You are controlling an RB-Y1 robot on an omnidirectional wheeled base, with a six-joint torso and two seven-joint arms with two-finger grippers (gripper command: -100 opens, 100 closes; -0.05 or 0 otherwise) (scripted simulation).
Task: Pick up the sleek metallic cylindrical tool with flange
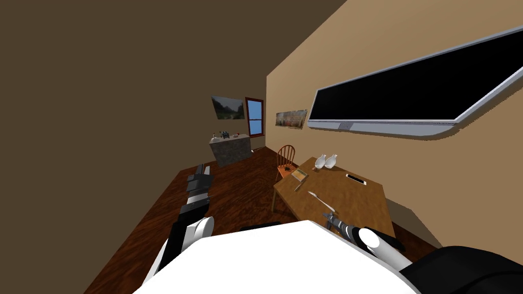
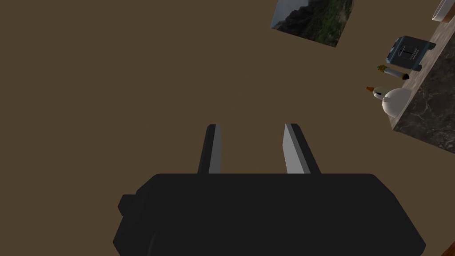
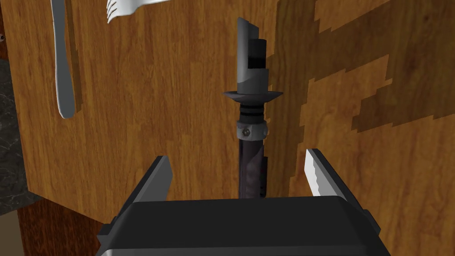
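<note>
Right pincer (image 3: 237, 155) gaped around the dark grey flanged cylindrical tool (image 3: 252, 111) on the brown wooden desk (image 3: 155, 111); left pincer (image 2: 251, 129) gaped too

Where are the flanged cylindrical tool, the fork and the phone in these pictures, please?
flanged cylindrical tool (image 3: 252, 94): right wrist view, on its flange.
fork (image 3: 121, 8): right wrist view, on its tines.
phone (image 1: 356, 179): head view, middle of its face.

Head camera looks down, rolled, across the table (image 1: 352, 199); right wrist camera sits close above it.
</note>
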